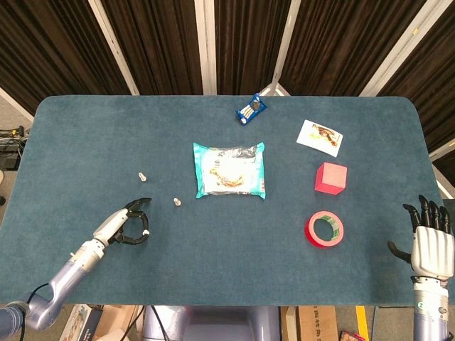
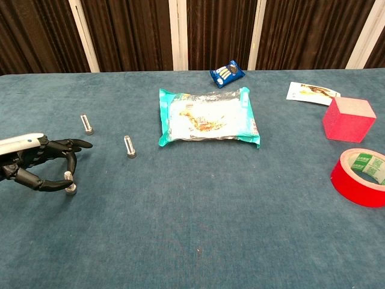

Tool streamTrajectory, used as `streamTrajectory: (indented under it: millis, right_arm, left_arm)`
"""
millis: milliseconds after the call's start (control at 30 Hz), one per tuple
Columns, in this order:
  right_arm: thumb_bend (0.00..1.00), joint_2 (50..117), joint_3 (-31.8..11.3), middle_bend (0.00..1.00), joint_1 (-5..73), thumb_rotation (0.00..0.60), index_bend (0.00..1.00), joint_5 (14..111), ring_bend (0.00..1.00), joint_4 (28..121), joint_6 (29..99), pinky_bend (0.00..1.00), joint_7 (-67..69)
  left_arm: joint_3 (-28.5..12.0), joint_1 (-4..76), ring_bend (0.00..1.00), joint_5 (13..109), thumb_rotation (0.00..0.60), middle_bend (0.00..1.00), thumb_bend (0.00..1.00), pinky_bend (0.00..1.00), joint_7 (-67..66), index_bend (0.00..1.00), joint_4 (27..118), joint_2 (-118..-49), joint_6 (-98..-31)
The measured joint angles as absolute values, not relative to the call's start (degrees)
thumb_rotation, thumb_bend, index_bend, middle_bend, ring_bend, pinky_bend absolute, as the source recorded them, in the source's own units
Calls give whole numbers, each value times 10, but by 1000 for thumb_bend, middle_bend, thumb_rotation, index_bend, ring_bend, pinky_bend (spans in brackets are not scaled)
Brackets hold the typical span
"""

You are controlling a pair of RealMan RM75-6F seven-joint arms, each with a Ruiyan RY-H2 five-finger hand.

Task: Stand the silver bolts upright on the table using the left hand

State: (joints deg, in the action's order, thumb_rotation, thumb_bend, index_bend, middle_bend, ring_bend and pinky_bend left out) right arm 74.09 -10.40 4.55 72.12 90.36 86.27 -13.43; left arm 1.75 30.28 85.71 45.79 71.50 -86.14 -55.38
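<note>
Three silver bolts are on the blue table (image 1: 85, 135). Two stand upright on their heads: one at the far left (image 1: 141, 175) (image 2: 87, 124), one nearer the snack bag (image 1: 176, 202) (image 2: 129, 146). The third bolt (image 1: 146, 231) (image 2: 70, 185) is upright near the front left, its head on the cloth. My left hand (image 1: 125, 223) (image 2: 35, 165) pinches it between the thumb and a curled finger, with another finger stretched out above it. My right hand (image 1: 429, 241) hangs over the table's front right corner, fingers spread and holding nothing; the chest view does not show it.
A teal snack bag (image 1: 229, 169) lies mid-table, a small blue packet (image 1: 251, 109) behind it. At the right are a printed card (image 1: 320, 137), a red cube (image 1: 331, 177) and a red tape roll (image 1: 325, 229).
</note>
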Motion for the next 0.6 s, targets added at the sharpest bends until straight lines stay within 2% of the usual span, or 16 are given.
streamTrajectory:
  millis: [600]
  right_arm:
    - [153, 740, -105, 65, 45, 600, 247, 720, 20, 906, 862, 0, -133]
  left_arm:
    - [20, 303, 0, 857, 600, 31, 445, 0, 462, 541, 722, -848, -547]
